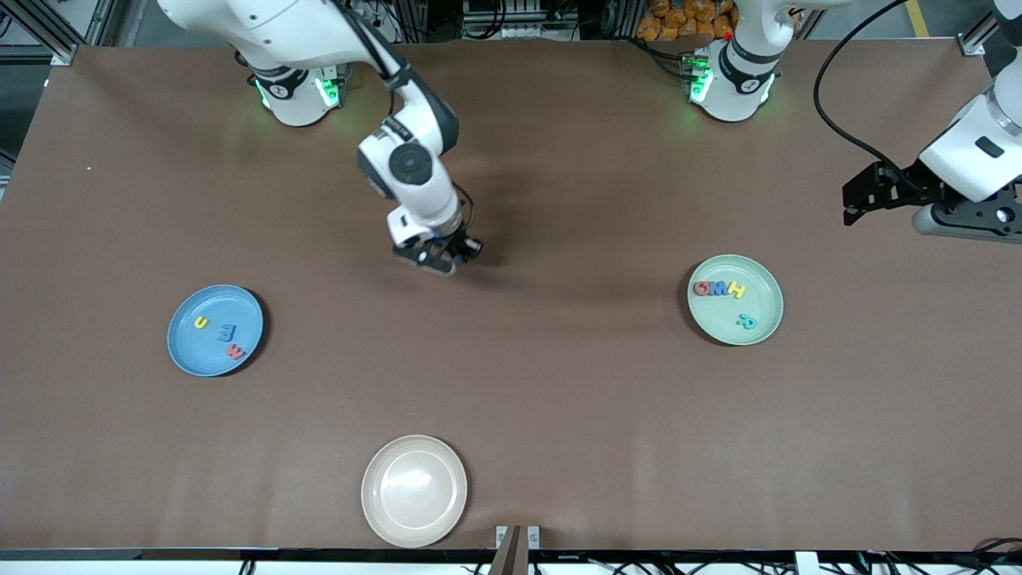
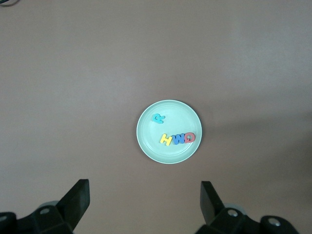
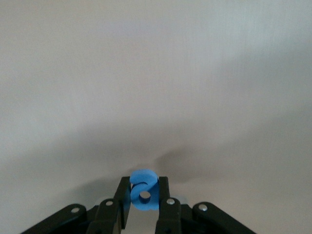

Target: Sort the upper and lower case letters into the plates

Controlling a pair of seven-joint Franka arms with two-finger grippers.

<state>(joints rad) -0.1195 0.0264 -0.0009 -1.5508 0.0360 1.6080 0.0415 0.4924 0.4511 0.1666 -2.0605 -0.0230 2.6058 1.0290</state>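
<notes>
We had the right pincer (image 3: 145,204) clamped on a small blue letter (image 3: 144,189) low over the middle of the worktop (image 1: 559,399). It looked like a rounded lowercase one, chunky foam with a hole, so we figured it belonged in the blue plate (image 1: 185,351) with the u, w and other blue letter. Best bet: lift straight, carry it level, release low. The left pincer (image 2: 145,200) waited wide open, high above the green plate (image 1: 762,323).
</notes>
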